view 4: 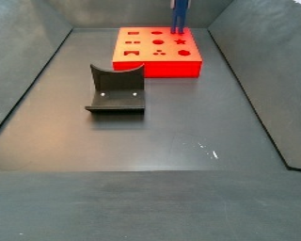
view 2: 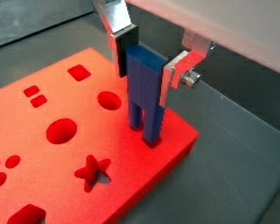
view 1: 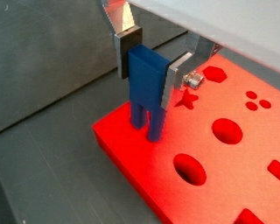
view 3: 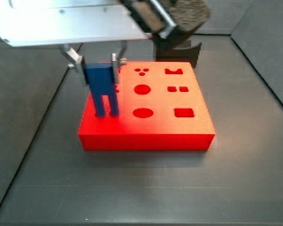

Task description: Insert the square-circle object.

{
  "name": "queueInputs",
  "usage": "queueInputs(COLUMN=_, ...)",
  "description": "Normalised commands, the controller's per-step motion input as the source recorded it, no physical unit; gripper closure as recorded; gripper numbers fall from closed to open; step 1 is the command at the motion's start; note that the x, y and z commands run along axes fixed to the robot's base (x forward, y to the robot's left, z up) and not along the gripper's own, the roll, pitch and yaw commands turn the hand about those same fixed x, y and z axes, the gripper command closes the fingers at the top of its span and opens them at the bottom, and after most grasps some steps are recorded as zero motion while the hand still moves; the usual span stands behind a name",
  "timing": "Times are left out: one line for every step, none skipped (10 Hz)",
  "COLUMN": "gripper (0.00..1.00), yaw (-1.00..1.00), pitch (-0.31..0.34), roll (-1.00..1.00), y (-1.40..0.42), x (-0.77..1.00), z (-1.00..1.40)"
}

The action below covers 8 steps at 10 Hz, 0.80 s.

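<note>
The square-circle object (view 1: 146, 83) is a small blue piece with two prongs pointing down. My gripper (view 1: 154, 68) is shut on its blocky upper body and holds it upright; both wrist views show this, and in one the gripper (view 2: 152, 66) grips the blue piece (view 2: 145, 87). The prong tips meet the top of the red block (view 1: 130, 144) near one corner. I cannot tell whether they sit in holes. In a side view the piece (view 3: 102, 86) stands at the red block's (view 3: 156, 128) left edge under the gripper (view 3: 99, 64). It also shows in a side view (view 4: 181, 14).
The red block (view 4: 160, 66) has several shaped holes: circles, squares, a star. The dark fixture (view 4: 116, 92) stands on the grey floor in front of the block, and it also shows behind the block (view 3: 179, 44). Sloped grey walls enclose the floor.
</note>
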Motion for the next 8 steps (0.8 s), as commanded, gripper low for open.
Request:
queueInputs(gripper=1.0, yaw=0.09, pitch=0.0, roll=0.04, y=0.0, x=0.04, z=-0.19)
queueInputs(gripper=1.0, yaw=0.0, pitch=0.0, roll=0.03, y=0.03, x=-0.18, z=-0.12)
queueInputs(gripper=1.0, yaw=-0.1, pitch=0.0, roll=0.0, y=0.0, x=-0.34, z=0.0)
queueInputs(gripper=1.0, yaw=-0.13, pitch=0.0, roll=0.0, y=0.05, x=-0.3, z=0.0)
queueInputs(gripper=1.0, yaw=0.0, pitch=0.0, roll=0.0, y=0.07, x=0.0, z=0.0)
queueInputs(gripper=1.0, yaw=0.05, pitch=0.0, roll=0.0, y=0.01, x=0.18, z=-0.07)
queueInputs(gripper=1.0, yaw=0.04, pitch=0.0, roll=0.0, y=0.0, x=0.11, z=-0.11)
queueInputs(gripper=1.0, yaw=0.0, pitch=-0.027, roll=0.0, y=0.0, x=0.15, z=-0.25)
